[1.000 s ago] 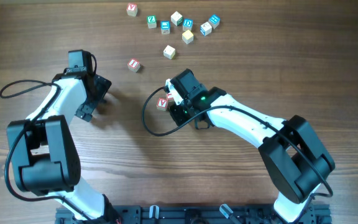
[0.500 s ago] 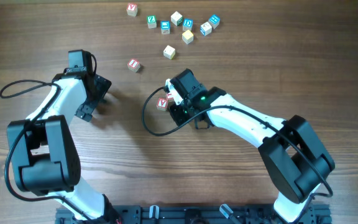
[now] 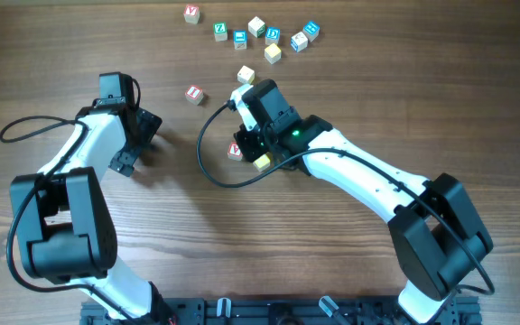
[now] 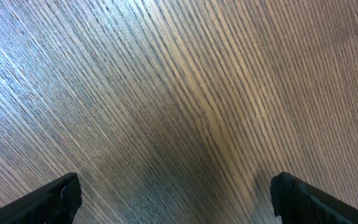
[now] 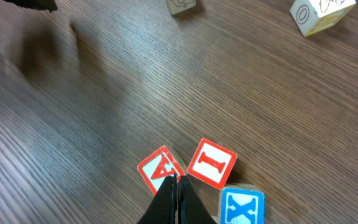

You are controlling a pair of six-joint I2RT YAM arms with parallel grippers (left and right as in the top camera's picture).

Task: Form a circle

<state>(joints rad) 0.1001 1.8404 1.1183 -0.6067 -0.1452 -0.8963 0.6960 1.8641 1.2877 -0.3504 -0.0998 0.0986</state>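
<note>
A: Entry. Where do we put the circle (image 3: 236, 151)?

B: Mid-table, under the right wrist. In the wrist view we count the red A cube (image 5: 158, 168), the red I cube (image 5: 211, 163) and the blue X cube (image 5: 242, 206), close together with their corners nearly meeting. The overhead view adds a yellow cube (image 3: 262, 162) just beside them. The arm hides the rest, so we cannot tell whether the ring is closed.

A: Right gripper (image 5: 176, 185)?

B: Its fingers are pressed together into one narrow blade, with nothing between them. The tip is raised well above A and I. We judge that the closed fingers serve as a pusher, since a thin point can nudge one cube's corner without disturbing its neighbour. There is no actual contact now.

A: Left gripper (image 4: 176, 193)?

B: Its fingers are spread wide, with only bare table (image 4: 185, 93) beneath. It is parked well apart from the cubes, we think to keep out of the right arm's way.

A: Containers?

B: None in view. Every cube lies directly on the wood. The loose cubes (image 3: 256, 27) are scattered on the far side, with one red-lettered stray (image 3: 194, 93) between that scatter and the ring.

A: Risk?

B: The cubes look light, so an off-centre push would likely spin one rather than slide it.
</note>
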